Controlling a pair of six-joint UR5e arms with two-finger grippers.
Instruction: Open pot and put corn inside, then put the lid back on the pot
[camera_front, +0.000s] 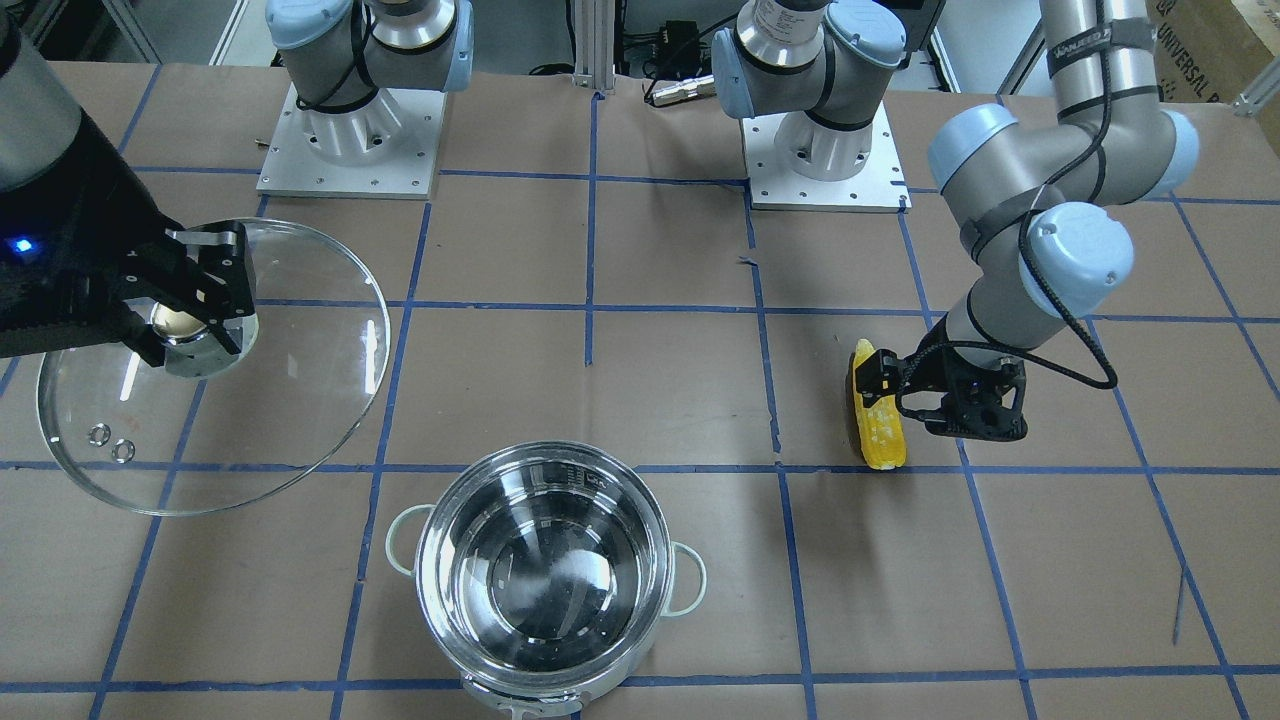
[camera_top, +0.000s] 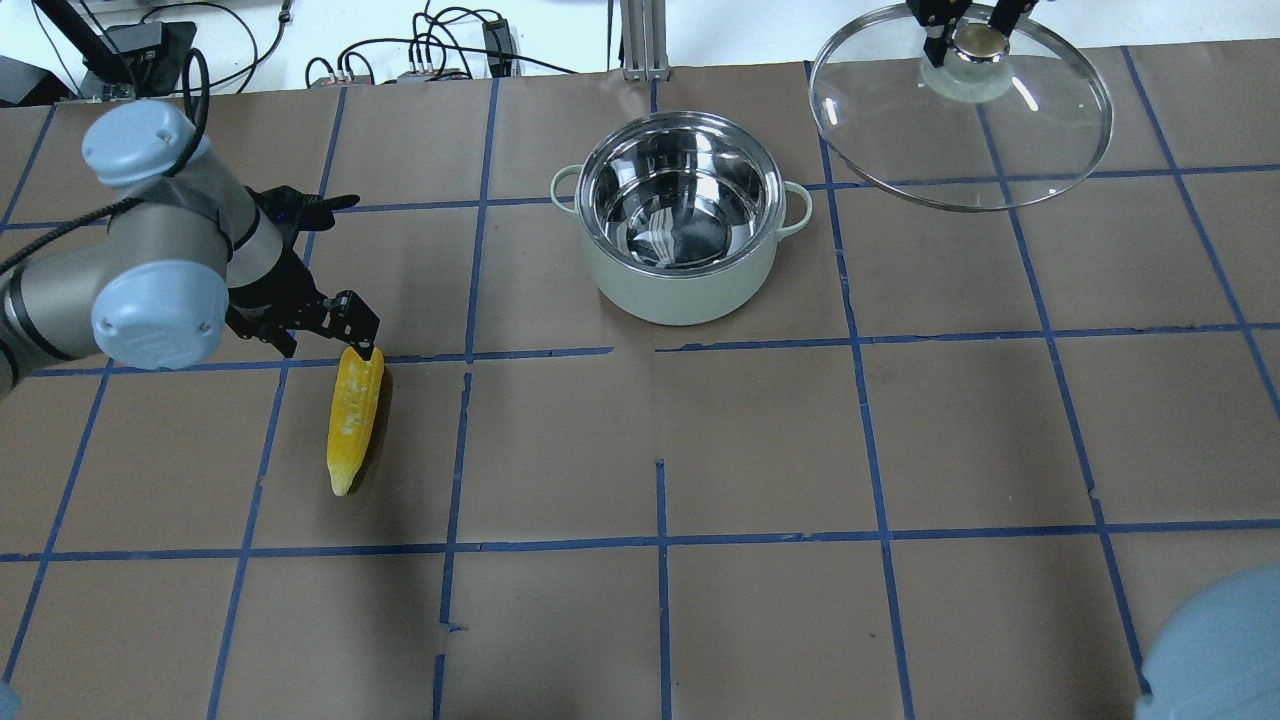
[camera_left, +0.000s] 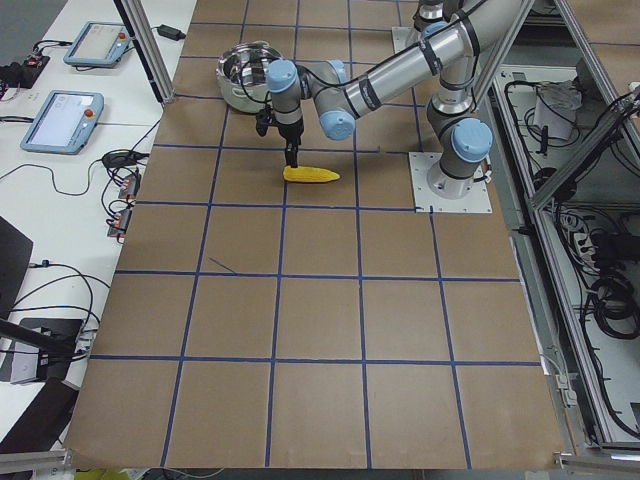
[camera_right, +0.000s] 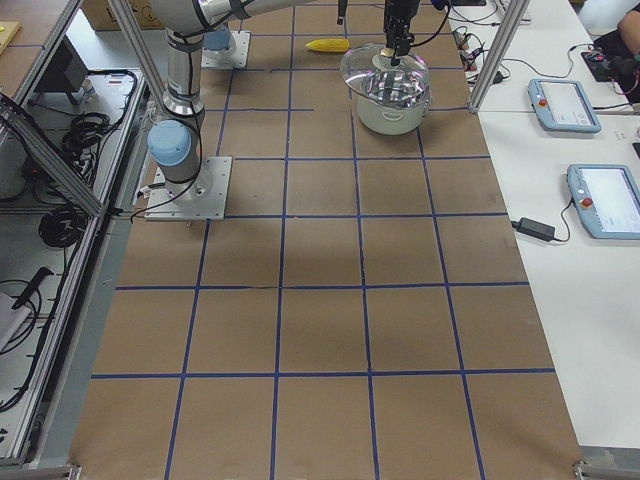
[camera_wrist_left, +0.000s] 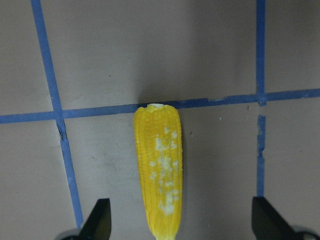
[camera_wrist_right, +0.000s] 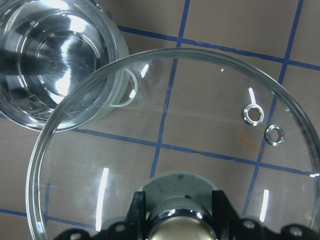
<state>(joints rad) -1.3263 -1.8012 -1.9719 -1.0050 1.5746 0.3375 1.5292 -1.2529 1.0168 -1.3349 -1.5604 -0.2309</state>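
Corn (camera_wrist_left: 158, 170) is yellow, tapered, flecked with pale whitish patches.

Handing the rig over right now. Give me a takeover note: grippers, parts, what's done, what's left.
Left gripper: open, jaws spread above the corn, not closed on it. The corn lies on the table.
Right gripper: shut on the lid, held in the air beside the pot.
Pot is open and empty.
Done: lid off.
Left: grasp corn, put it in pot, replace lid.
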